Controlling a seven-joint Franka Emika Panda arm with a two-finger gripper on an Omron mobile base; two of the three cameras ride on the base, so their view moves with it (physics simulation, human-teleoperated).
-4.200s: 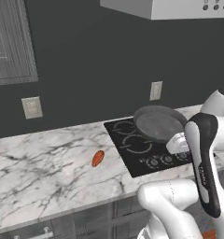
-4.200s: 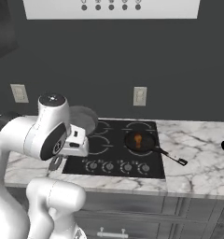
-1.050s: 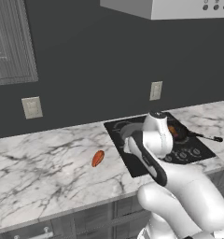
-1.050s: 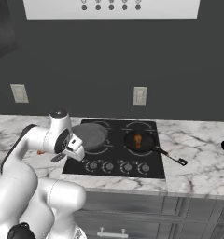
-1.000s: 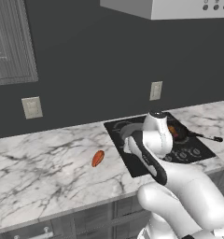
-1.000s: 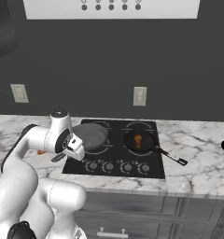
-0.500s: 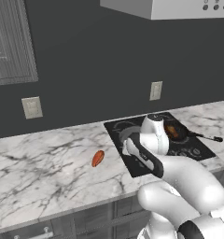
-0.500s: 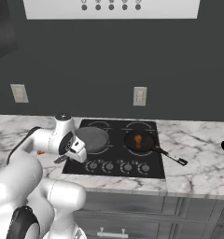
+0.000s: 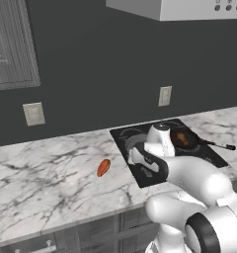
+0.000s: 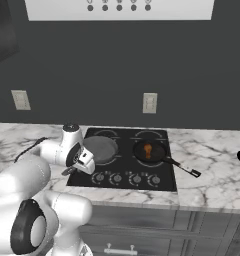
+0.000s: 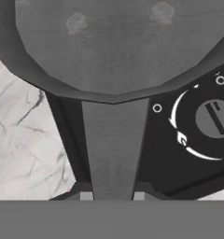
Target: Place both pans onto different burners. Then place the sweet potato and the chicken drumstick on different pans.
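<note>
Lowered since a moment ago, the hand stays clenched on the grey pan's handle over the front-left burner, sweet potato at nine o'clock on the table; an off-centre release could knock the knobs.

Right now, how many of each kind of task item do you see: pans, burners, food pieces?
Pans: 2, the grey pan and the black pan.
Burners: 4 rings on the cooktop, two under pans.
Food pieces: 2, the sweet potato on the counter and the chicken drumstick in the black pan.
Total: 8.
</note>
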